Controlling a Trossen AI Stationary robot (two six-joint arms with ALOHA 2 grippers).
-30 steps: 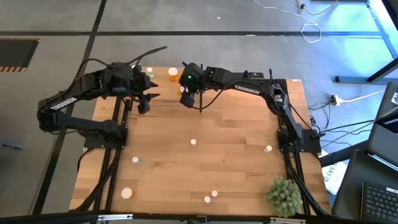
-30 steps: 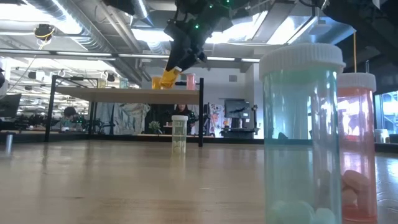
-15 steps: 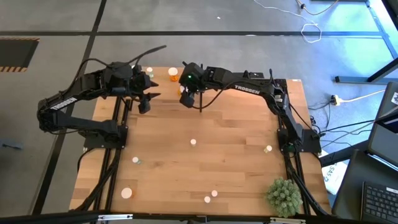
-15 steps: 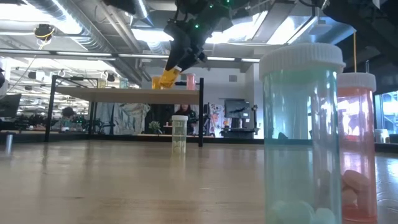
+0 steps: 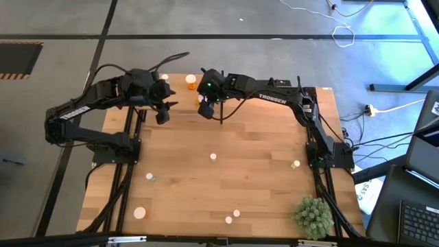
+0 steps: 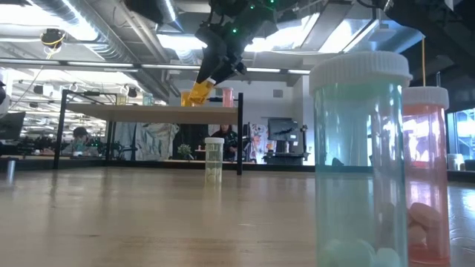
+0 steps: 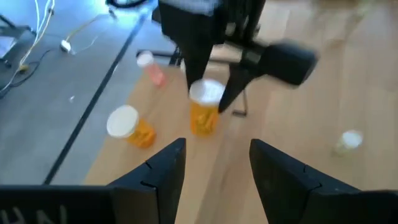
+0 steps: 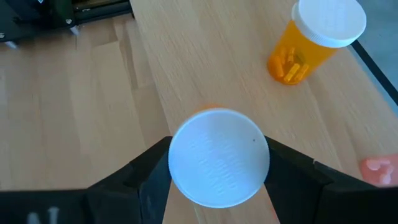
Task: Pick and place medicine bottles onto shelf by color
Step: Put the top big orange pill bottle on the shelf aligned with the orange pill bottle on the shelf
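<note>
My right gripper [image 5: 205,108] is shut on an orange medicine bottle [image 6: 199,93] with a white cap [image 8: 219,157], over the right end of the shelf [image 6: 133,111]. On the shelf stand another orange bottle [image 8: 317,40], a pink one [image 6: 227,96] and pale ones [image 6: 119,99] further left. My left gripper [image 7: 214,149] hangs open a little to the left of the held bottle, pointing at it and touching nothing. My right gripper pinches the orange bottle between its two fingers [image 8: 149,171] at the white cap's rim [image 7: 206,92], coming down at a slant from above. The bottle hangs tilted below the fingers, with its lower end [image 6: 194,101] at the shelf top; whether it touches the shelf cannot be told.
A pale green bottle [image 6: 214,159] stands on the table in front of the shelf. A teal bottle [image 6: 361,156] and a red one [image 6: 425,170] stand at the near edge. Several small bottles [image 5: 213,156] are scattered across the table, and a spiky plant ball [image 5: 313,216] sits near right.
</note>
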